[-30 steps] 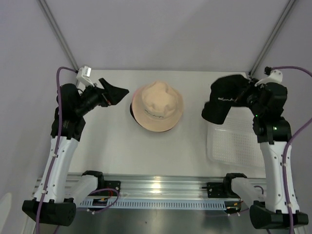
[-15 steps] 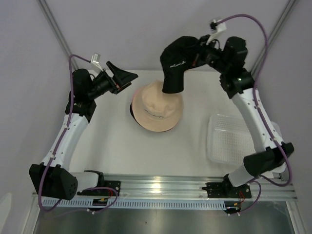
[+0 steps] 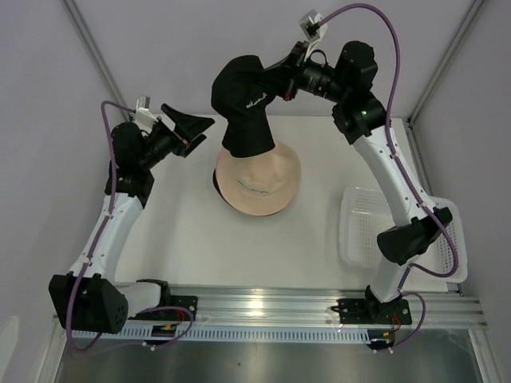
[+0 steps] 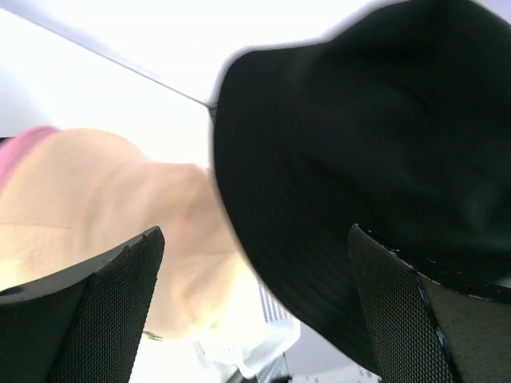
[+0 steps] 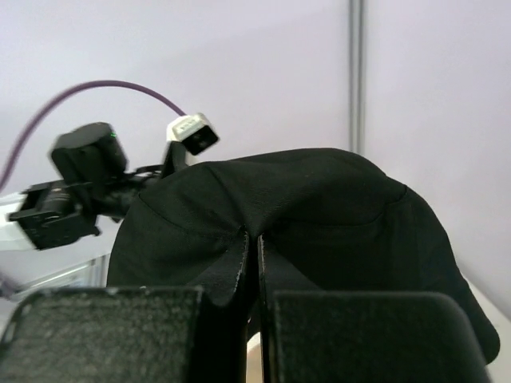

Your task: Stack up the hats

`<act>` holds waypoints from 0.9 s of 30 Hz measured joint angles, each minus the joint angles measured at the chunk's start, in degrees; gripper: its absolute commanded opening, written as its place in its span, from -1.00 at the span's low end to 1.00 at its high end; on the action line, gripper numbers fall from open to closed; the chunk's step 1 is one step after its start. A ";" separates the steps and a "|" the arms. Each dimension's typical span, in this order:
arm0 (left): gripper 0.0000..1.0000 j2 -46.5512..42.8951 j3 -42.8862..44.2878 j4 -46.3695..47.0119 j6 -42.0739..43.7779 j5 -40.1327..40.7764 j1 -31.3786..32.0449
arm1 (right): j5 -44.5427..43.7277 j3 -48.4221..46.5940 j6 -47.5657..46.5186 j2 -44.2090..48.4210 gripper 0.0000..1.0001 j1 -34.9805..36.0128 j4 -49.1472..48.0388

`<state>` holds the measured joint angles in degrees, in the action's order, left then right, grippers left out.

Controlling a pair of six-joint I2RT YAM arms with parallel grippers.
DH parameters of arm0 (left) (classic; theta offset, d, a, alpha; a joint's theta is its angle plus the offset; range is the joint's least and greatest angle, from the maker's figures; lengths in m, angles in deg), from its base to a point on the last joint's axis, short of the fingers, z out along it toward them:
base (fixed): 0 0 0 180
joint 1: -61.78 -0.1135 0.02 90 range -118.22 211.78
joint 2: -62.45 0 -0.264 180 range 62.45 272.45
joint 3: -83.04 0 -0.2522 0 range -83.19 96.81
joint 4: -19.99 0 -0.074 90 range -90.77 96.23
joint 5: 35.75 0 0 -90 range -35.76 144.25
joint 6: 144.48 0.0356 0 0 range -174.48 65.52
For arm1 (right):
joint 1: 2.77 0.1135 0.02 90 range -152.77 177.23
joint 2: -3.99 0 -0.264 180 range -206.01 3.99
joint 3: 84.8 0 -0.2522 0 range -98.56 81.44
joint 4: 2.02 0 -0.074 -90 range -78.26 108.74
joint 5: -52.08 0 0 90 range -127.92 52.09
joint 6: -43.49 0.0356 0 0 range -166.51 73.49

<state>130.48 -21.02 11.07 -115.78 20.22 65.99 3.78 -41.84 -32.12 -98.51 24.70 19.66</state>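
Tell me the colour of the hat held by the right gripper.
The hat is black; the top external view shows it best.

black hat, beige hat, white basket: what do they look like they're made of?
Black hat: soft matte woven fabric, likely cotton; it creases where the right gripper pinches it. Beige hat: similar matte cloth, floppy brim, stitched mark. White basket: looks like semi-gloss moulded plastic, fine mesh grid.
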 measured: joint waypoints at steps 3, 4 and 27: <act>0.99 -0.48 -2.38 0.24 -0.24 1.25 -1.75 | 2.23 0.07 1.33 0.09 -1.00 0.13 -0.39; 0.99 -0.57 -3.19 0.42 -0.31 1.64 -2.34 | 2.89 0.28 1.81 0.09 -1.00 0.20 -0.61; 0.92 -1.05 -24.55 19.15 -12.46 -2.34 -1.60 | 5.22 17.77 -5.70 2.80 -1.00 1.46 6.27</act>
<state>129.43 -45.57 30.22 -128.24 17.89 64.39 9.00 -24.07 -37.82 -95.71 26.16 25.94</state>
